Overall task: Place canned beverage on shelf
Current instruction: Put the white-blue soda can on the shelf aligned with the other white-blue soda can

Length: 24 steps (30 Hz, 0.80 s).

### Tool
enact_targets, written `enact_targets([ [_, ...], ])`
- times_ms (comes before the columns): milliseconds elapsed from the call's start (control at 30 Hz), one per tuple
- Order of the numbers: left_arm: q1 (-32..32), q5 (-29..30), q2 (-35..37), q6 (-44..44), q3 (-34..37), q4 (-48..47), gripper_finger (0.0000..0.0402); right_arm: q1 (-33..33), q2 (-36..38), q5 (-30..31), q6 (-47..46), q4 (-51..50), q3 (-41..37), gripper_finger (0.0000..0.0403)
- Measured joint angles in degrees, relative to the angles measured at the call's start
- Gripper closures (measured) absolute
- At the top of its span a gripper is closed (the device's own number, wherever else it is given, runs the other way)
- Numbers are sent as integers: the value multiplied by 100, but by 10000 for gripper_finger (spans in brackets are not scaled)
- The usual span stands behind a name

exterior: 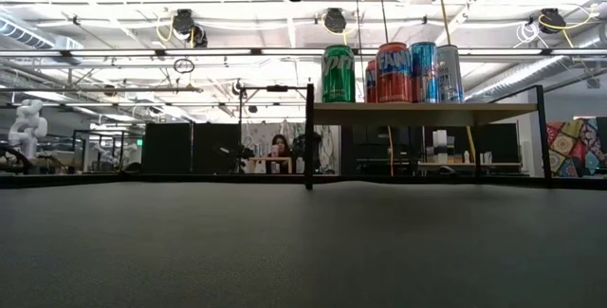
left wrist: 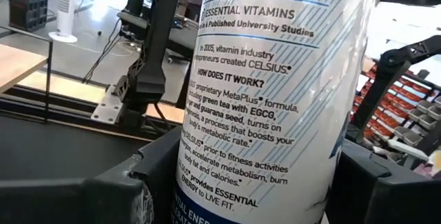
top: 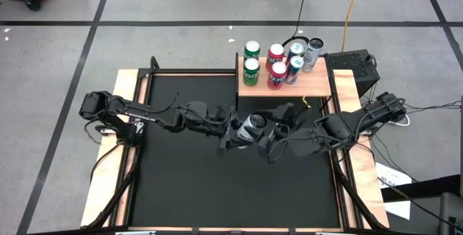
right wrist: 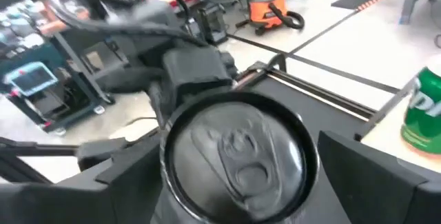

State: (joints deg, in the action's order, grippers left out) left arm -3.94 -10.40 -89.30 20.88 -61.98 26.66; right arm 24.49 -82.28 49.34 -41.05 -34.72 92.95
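- Left claw (top: 242, 130) is clamped on the white Celsius can (top: 253, 124), fingers (left wrist: 131, 189) pressed to either side of its body, up in the air over the middle of the bench (top: 181, 191), just near of the shelf (top: 318, 87).
- Right claw (top: 278, 119) sits at the can's lid end, and the right wrist view looks straight at the pull-tab top (right wrist: 238, 151); its fingers (right wrist: 375, 169) are closed on the can, one against either side.
- Looks like a hand-over between the arms, mid-air.
- The can: a slim, tall aluminium cylinder, smooth and glossy, so likely slippery; thin walls would dent under a hard squeeze; if full, it carries real weight.
- Best hold, I'd say: across the mid-body, square to the axis.
- The shelf already carries green (top: 250, 71), red (top: 277, 76) and blue cans (top: 294, 69); free board shows at its right end.
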Motion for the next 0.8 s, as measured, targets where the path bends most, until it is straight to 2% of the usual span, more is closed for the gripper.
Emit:
enact_targets([
  [367,21,-35,0,-21,0,-32,146,-37,6,-165,19,-80,0,163],
  [467,21,2,0,-22,0,-46,139,-37,38,-163,7,-241,0,163],
  [600,93,94,3,-64,-13,-334,100,-87,195,-227,-166,-800,-3,148],
  [700,236,124,24,-24,-20,-730,58,-137,416,-270,-327,-1556,-15,145],
  [800,348,42,26,11,-13,-1165,24,-237,738,54,-679,-2711,-15,150],
])
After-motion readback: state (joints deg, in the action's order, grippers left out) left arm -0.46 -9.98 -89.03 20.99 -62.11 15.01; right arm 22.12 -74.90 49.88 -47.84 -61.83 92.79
